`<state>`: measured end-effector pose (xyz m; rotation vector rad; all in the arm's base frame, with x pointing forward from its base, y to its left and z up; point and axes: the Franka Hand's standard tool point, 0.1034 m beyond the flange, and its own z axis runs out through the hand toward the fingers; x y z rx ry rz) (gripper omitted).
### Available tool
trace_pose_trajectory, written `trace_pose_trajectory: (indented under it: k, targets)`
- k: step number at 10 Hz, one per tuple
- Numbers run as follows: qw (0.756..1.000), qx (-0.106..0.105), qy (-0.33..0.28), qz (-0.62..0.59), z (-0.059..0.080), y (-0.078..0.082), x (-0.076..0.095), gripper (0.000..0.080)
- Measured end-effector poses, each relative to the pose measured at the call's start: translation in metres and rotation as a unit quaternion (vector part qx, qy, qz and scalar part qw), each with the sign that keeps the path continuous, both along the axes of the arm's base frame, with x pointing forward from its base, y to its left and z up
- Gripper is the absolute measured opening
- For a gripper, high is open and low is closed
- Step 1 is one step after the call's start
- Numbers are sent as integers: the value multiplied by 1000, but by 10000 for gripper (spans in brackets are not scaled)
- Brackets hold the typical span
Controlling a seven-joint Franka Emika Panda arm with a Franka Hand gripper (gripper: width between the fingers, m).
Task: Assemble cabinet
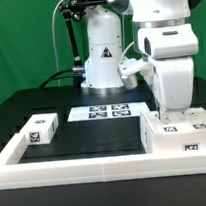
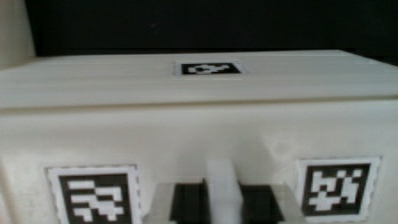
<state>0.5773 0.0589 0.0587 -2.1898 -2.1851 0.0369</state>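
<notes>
Your jaws are nearly together, apparently pinched on a thin ridge atop the cabinet [image 1: 174, 136], though the wrist view is blurry. The cabinet sits on the surface [image 1: 94, 140], near corner, the exterior view's right. A small tagged block [image 1: 39, 130] lies well apart, the exterior view's left.

Open black tabletop [image 1: 94, 138] between small tagged block [image 1: 39, 129] and cabinet [image 1: 179, 137], flat marker board [image 1: 104, 112] at rear.
</notes>
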Motion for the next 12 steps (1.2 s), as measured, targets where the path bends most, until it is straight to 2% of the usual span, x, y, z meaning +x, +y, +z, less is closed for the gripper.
trace_pose_trajectory:
  k: [3, 4, 5, 6, 7, 8, 9, 10, 12]
  targets:
    - [1000, 0, 1, 0, -1, 0, 0, 77]
    - [1000, 0, 1, 0, -1, 0, -1, 279]
    - [1000, 0, 1, 0, -1, 0, -1, 279]
    - [1000, 0, 2, 0, -2, 0, -1, 461]
    - [1000, 0, 2, 0, -2, 0, -1, 597]
    - [1000, 0, 2, 0, -2, 0, -1, 597]
    - [1000, 0, 3, 0, -3, 0, -3, 748]
    - [1000, 0, 5, 0, -3, 0, -3, 783]
    - [1000, -1, 5, 0, -2, 0, -4, 796]
